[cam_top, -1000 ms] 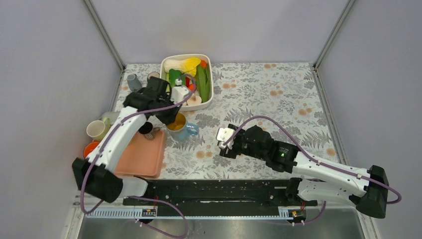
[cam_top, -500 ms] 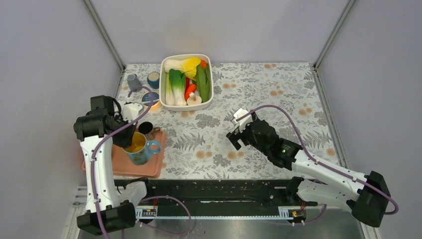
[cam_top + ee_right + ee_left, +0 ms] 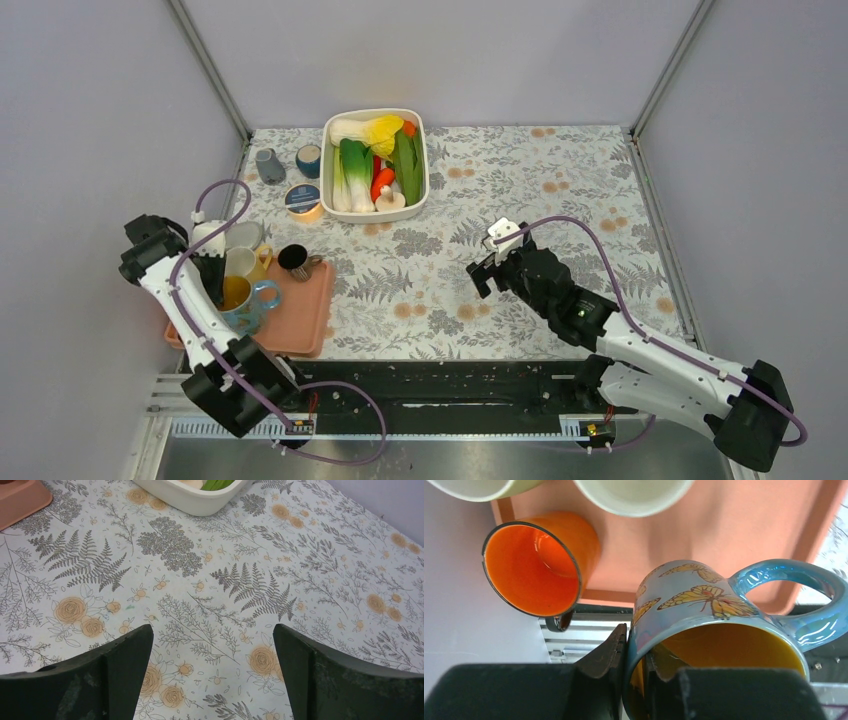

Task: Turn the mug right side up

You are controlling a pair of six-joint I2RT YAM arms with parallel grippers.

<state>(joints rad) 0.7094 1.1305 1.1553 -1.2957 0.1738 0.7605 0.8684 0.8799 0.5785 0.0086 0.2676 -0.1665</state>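
top and wrist views. the blue butterfly mug (image 3: pixel 247 301) (image 3: pixel 704 607) sits mouth up over the near left part of a salmon tray (image 3: pixel 303 318) (image 3: pixel 744 530), its handle pointing right and its orange-yellow inside showing; whether its base touches the tray cannot be told. the left gripper (image 3: pixel 216 282) (image 3: pixel 634 655) is narrowed onto the mug's rim, with one finger (image 3: pixel 606 652) outside the wall and the other inside.

close around the mug: an orange cup (image 3: pixel 531 565) stands upright at the tray's left edge. a cream mug (image 3: pixel 239 262) and a white cup (image 3: pixel 244 236) crowd just beyond the mug. a small dark cup (image 3: pixel 292 257) stands at the tray's far corner.

farther back are a round tin (image 3: pixel 302 198), a grey cup (image 3: pixel 268 165) and a blue-banded cup (image 3: pixel 308 160). beside them a white dish (image 3: pixel 424 165) holds toy vegetables.

the right gripper (image 3: pixel 483 277) (image 3: pixel 212 650) hangs wide apart over bare cloth, well away from the tray and holding nothing.

the table wears a floral tablecloth (image 3: pixel 540 190) (image 3: pixel 200 580) of grey ferns and orange roses. plain grey walls (image 3: pixel 440 50) enclose it on three sides.
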